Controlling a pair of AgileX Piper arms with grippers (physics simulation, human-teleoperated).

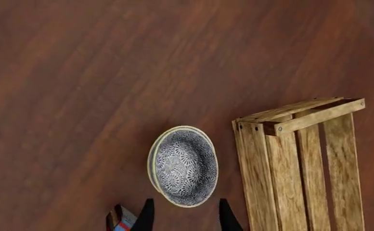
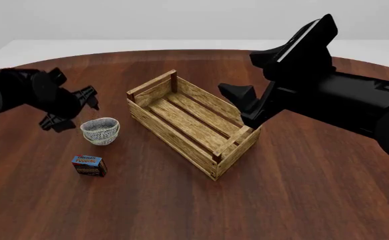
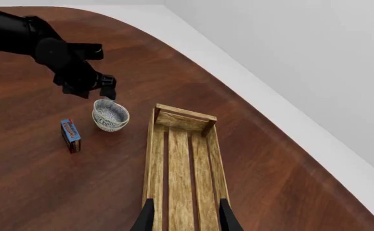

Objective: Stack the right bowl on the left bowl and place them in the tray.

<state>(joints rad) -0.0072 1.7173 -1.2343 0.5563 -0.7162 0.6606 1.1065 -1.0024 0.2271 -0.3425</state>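
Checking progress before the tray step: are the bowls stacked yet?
Stacked: the left wrist view shows a doubled rim on the bowls, upright on the table beside the tray.

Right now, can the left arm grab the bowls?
Probably yes. The left gripper hovers just above the stacked bowls with its jaws open, and nothing lies between them. The box and the tray sit off to the sides.

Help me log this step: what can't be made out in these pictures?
- Speckled bowl: whether it is one bowl or two nested. It is too small in the front view, and the left wrist view only hints at a double rim.
- Box: cut off by the left wrist view's edge.
- Tray: one end cut off in the right wrist view.
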